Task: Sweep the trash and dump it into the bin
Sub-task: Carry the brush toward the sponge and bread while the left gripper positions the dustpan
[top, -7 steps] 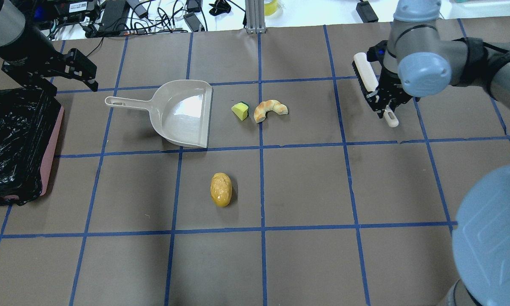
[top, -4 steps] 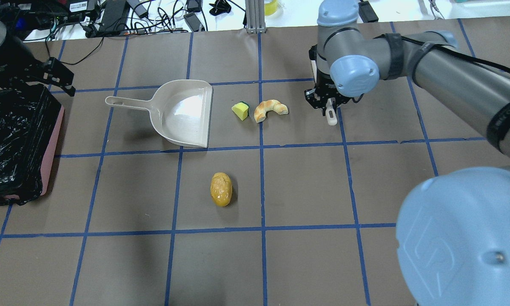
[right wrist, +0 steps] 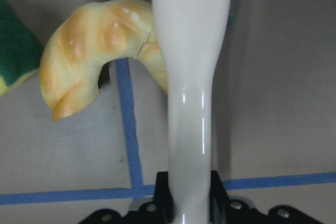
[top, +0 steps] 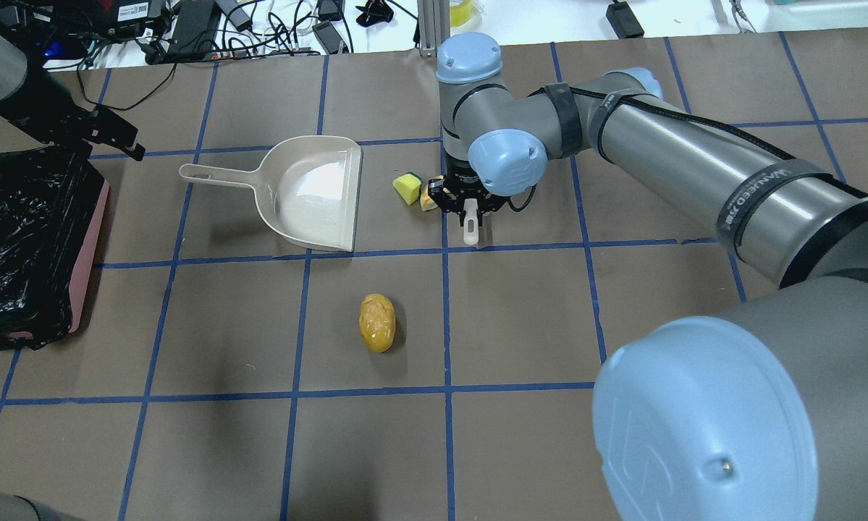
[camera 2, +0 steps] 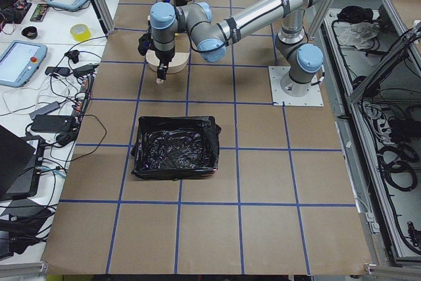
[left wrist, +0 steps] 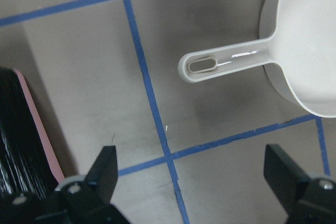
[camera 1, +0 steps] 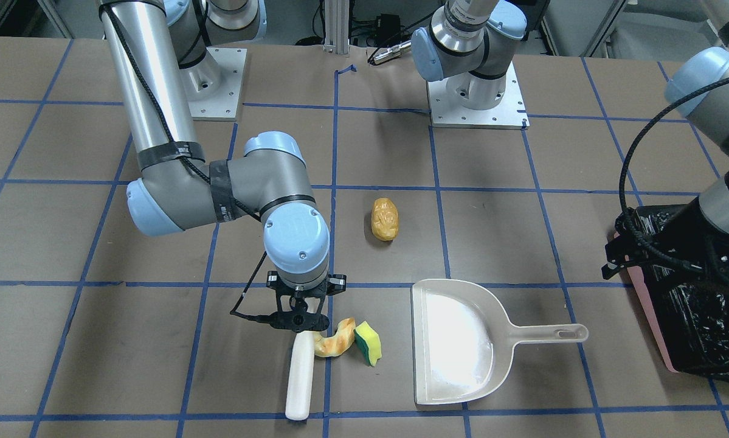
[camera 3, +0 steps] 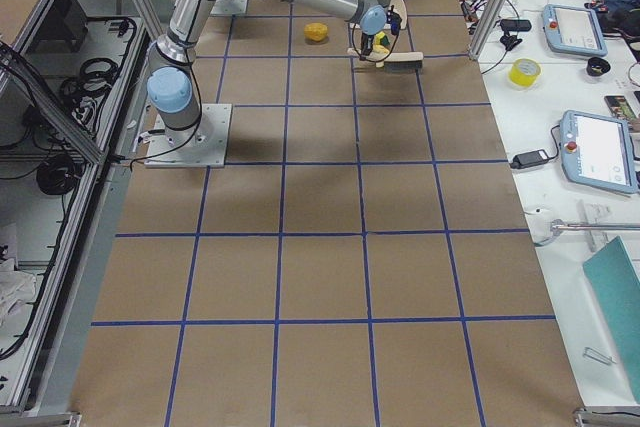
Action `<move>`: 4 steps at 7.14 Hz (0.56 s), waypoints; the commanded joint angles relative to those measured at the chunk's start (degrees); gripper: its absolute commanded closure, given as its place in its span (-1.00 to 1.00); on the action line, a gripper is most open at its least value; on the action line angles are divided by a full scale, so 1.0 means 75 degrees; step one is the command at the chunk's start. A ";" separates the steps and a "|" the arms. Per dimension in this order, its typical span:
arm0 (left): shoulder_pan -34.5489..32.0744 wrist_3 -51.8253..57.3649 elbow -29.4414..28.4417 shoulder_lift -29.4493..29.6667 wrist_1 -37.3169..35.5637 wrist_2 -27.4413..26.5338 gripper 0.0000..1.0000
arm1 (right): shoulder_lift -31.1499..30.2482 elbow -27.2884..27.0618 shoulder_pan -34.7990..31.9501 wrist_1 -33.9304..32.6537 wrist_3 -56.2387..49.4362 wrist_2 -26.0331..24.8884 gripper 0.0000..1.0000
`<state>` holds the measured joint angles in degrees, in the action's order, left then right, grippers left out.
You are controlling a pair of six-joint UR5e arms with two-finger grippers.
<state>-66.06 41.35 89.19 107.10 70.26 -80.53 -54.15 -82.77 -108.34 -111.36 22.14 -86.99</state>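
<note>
My right gripper (camera 1: 298, 317) (top: 466, 205) is shut on the handle of a white brush (camera 1: 299, 378) (right wrist: 191, 72). The brush rests on the table against the croissant (camera 1: 335, 340) (right wrist: 92, 56). The croissant touches the yellow-green sponge (camera 1: 369, 342) (top: 407, 189). Both lie just right of the off-white dustpan (top: 310, 192) (camera 1: 461, 340). The potato lump (top: 376, 322) (camera 1: 385, 219) lies apart, nearer the robot. The pink bin (top: 86, 246) with its black bag (camera 2: 176, 148) stands at the far left. My left gripper (left wrist: 194, 182) (top: 115, 134) is open and empty, above the table between the bin and the dustpan's handle (left wrist: 226, 62).
Cables and power bricks (top: 187, 29) lie beyond the table's far edge. An aluminium post (top: 434, 29) stands at the far middle. The brown paper table carries a blue tape grid (top: 444, 325).
My right arm has swung left with the brush to the croissant, and the croissant now lies against the sponge. My left gripper has shifted slightly by the bin.
</note>
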 commanded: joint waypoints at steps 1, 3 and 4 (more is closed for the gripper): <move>-0.0516 0.2586 -0.0032 0.0460 -0.0564 -0.0020 -0.99 | 0.0281 0.0393 -0.0610 0.0000 0.0934 0.0954 1.00; -0.1175 0.3480 -0.0207 0.0812 -0.0802 -0.0664 -0.96 | 0.0819 0.1154 -0.1337 -0.0012 0.1767 0.1692 1.00; -0.1177 0.3916 -0.0219 0.0918 -0.0802 -0.0677 -0.95 | 0.1100 0.1552 -0.1677 -0.0058 0.2281 0.1998 1.00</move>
<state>-74.00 65.99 87.95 112.75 64.54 -84.82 -48.49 -74.77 -117.69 -111.50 34.91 -75.14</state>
